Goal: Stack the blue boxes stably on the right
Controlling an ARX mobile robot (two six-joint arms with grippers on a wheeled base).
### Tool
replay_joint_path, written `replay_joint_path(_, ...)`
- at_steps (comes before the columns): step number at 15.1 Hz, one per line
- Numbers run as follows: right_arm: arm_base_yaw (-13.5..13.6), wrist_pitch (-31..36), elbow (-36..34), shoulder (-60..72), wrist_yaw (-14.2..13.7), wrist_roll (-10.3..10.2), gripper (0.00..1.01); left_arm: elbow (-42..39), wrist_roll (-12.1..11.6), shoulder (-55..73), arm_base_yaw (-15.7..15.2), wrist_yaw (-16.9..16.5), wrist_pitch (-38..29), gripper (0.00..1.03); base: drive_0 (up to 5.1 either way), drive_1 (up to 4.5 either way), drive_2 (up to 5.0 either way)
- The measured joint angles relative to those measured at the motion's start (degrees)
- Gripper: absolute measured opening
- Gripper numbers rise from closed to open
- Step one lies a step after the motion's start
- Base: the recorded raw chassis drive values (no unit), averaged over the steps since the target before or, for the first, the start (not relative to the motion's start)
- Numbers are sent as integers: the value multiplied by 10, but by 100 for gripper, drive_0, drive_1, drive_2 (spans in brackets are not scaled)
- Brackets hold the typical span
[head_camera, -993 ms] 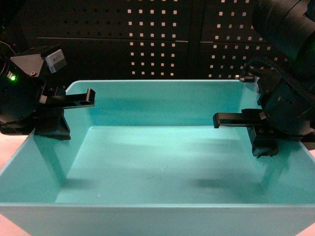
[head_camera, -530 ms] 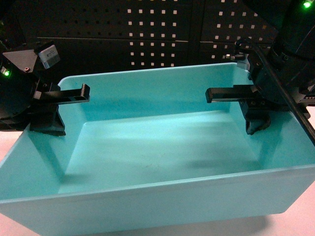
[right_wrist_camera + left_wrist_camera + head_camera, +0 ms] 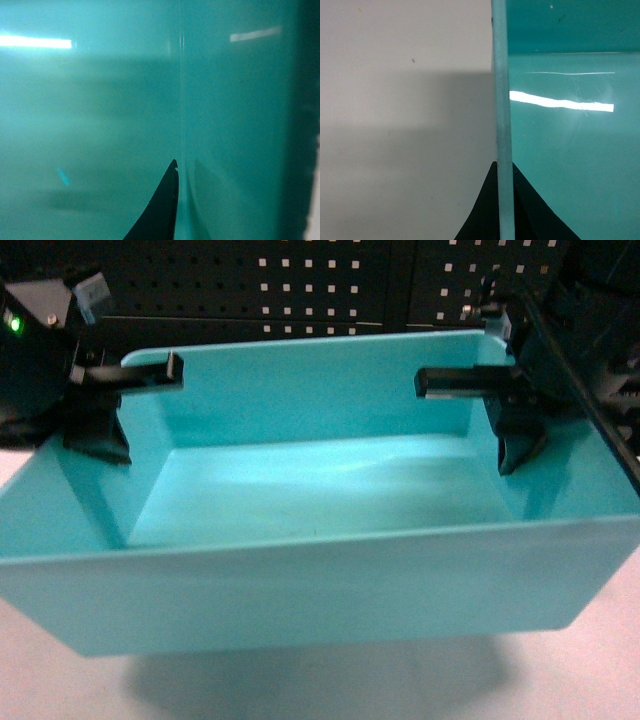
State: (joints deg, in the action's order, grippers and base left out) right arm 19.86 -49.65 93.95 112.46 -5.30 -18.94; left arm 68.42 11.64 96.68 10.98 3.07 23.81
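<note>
One blue box [image 3: 320, 580], a light turquoise tub with nothing in it, fills the head view and hangs above the pale table, casting a shadow below. My left gripper [image 3: 100, 440] is shut on its left wall. In the left wrist view the thin rim [image 3: 500, 100] runs between the two black fingers [image 3: 487, 215] of the left gripper [image 3: 504, 166]. My right gripper [image 3: 520, 455] is shut on the right wall. In the right wrist view the right gripper [image 3: 183, 164] shows one black finger [image 3: 162, 210] inside the tub, while the other is only a dim shape behind the wall.
The pale table [image 3: 60, 680] shows under and beside the tub, and also to its left in the left wrist view [image 3: 405, 125]. A dark pegboard wall [image 3: 320, 290] stands close behind the tub.
Both grippers have risen with the tub held between them. The tub has come up off the table, its far wall higher in view, and a shadow now shows beneath it.
</note>
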Motion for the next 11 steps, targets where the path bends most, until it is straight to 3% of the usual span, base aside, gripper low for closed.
replay_joint_path(1,0,-19,26,-5,0,-12,8,32,-1,-8,1,8,15,2,0,0,0)
replay_joint_path(2,0,-72,37,-33,12,-40,8,74,-5,-30,3,2,81,2,0,0,0)
replay_joint_path(3,-4,-133,40,-70,20,-61,8,125,1,-49,6,-28,160,2,0,0,0)
replay_joint_path(4,-8,-162,52,-93,19,-68,8,156,7,-56,7,-41,190,2,0,0,0)
replay_joint_path(11,-8,-178,35,-97,4,-41,8,96,34,-70,10,-76,224,2,0,0,0)
